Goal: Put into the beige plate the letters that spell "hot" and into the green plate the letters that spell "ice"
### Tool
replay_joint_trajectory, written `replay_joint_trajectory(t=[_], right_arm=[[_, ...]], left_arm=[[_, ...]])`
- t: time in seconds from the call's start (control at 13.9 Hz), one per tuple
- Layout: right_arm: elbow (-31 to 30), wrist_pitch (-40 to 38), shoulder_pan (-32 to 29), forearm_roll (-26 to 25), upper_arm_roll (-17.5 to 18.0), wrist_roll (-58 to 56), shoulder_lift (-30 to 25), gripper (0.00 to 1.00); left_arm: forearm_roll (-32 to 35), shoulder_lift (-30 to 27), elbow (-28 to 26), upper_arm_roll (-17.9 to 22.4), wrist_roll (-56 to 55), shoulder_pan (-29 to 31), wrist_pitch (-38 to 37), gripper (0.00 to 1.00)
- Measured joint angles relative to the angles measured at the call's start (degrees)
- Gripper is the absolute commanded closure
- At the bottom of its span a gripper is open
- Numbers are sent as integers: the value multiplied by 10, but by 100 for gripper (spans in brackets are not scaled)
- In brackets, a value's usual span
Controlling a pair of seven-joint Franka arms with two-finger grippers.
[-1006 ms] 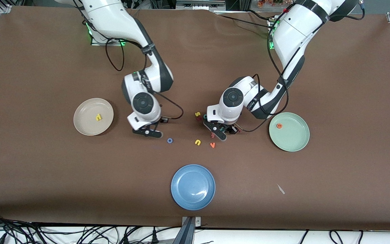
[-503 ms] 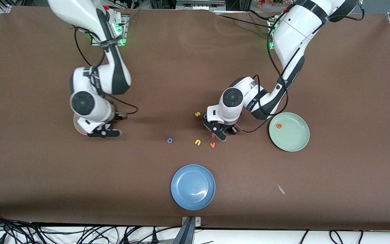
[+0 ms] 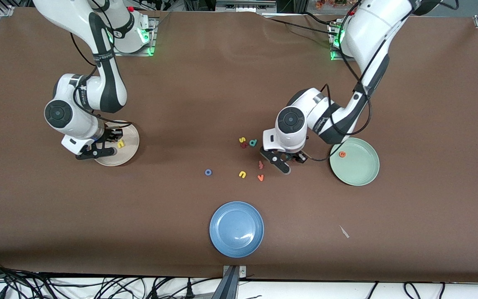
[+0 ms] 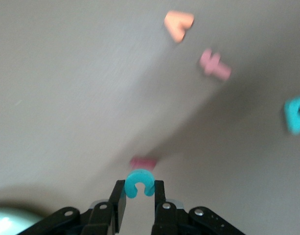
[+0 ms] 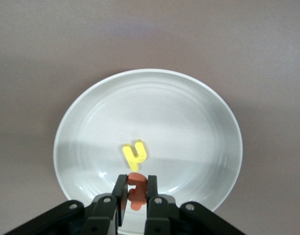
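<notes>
Holding the orange "t" [image 5: 136,192] between closed jaws, long axis along the fingers, the right gripper [image 3: 98,146] hangs over the beige plate [image 3: 129,151] at mid-left of the front frame, where the yellow "h" [image 3: 120,143] lies. The left gripper [image 3: 284,162], right of center, pinches the teal "c" [image 4: 139,182], its gap facing the wrist, above the worktop [image 3: 239,83] beside the green plate [image 3: 359,170] holding the orange "e" [image 3: 342,154]. The blue "o" [image 3: 208,172] lies flat at center.

Beige plate [image 3: 129,146] partly hidden under right hand [image 3: 98,150].
</notes>
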Motion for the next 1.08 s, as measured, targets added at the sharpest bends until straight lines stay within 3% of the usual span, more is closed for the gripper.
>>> replay_joint_trajectory(t=[0.36, 0.65, 0.72, 0.79, 0.86, 1.08], right_arm=[[32, -20, 20, 37, 26, 73, -4, 0], [100, -27, 25, 38, 100, 216, 18, 0], [124, -27, 26, 38, 116, 248, 32, 0], [149, -27, 27, 43, 129, 272, 49, 0], [175, -27, 28, 58, 138, 286, 68, 0], [256, -27, 29, 107, 154, 317, 141, 0]], left_arm=[[14, -47, -42, 2, 105, 77, -42, 95], [72, -75, -152, 1, 124, 127, 57, 90], [94, -80, -180, 1, 123, 139, 92, 74], [107, -83, -202, 1, 123, 153, 120, 30], [111, -84, -216, 1, 124, 164, 137, 0], [112, -89, -221, -8, 132, 170, 146, 0]])
